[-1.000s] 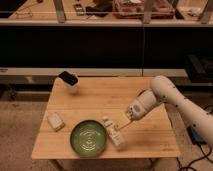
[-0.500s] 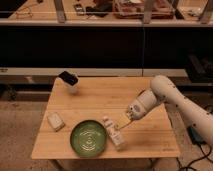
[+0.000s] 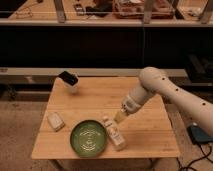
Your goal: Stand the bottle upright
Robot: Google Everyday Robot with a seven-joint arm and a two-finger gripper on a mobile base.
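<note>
Nothing has visibly shifted: the counter [image 3: 100, 95] carries the green plate [image 3: 88, 138], with the bottle [image 3: 115, 135] lying on its side beside the plate's right rim. From the right the arm [image 3: 165, 90] slopes down, the gripper [image 3: 120, 116] at the bottle's upper end, jaws pressed together.

Your arm [image 3: 192, 105] comes in from the right edge of the frame and reaches left and down toward the lower middle. Its white elbow [image 3: 152, 80] sits right of center, and the wrist [image 3: 131, 104] slants downward. Your gripper [image 3: 118, 118] is just below center, pointing down-left, fingers closed together.
</note>
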